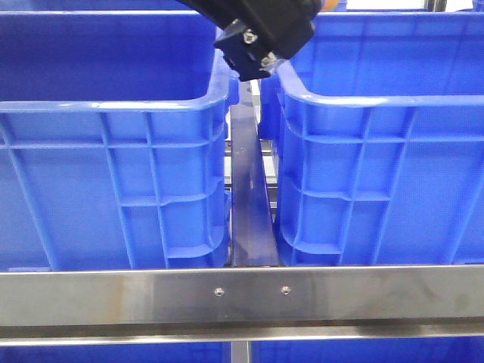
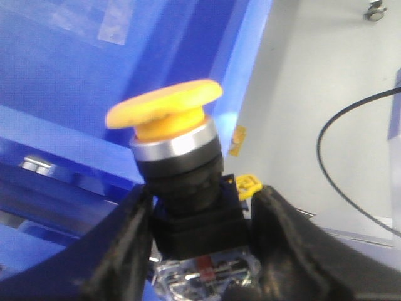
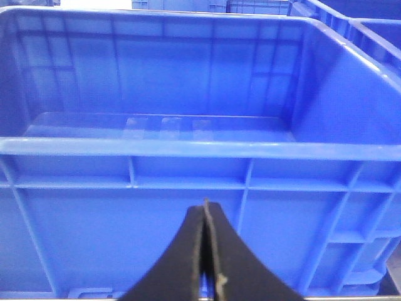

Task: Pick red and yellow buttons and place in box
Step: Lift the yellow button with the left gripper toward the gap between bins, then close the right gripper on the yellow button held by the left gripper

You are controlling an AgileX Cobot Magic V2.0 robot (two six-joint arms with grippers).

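Observation:
My left gripper (image 2: 200,213) is shut on the black body of the yellow button (image 2: 164,110), whose orange-yellow cap points away from the jaws. Behind it is a blue crate wall (image 2: 125,56). In the front view the left arm's black wrist (image 1: 261,38) hangs over the gap between the two blue crates, and a sliver of the orange cap (image 1: 330,4) shows at the top edge. My right gripper (image 3: 205,210) is shut and empty, facing the ribbed outer wall of a blue box (image 3: 188,147). The red button is out of view.
Two alike blue crates stand side by side, left (image 1: 113,106) and right (image 1: 378,102), with a narrow gap (image 1: 249,197) between them. A steel rail (image 1: 242,291) runs along the front. Grey floor and a black cable (image 2: 338,169) lie beyond the crate.

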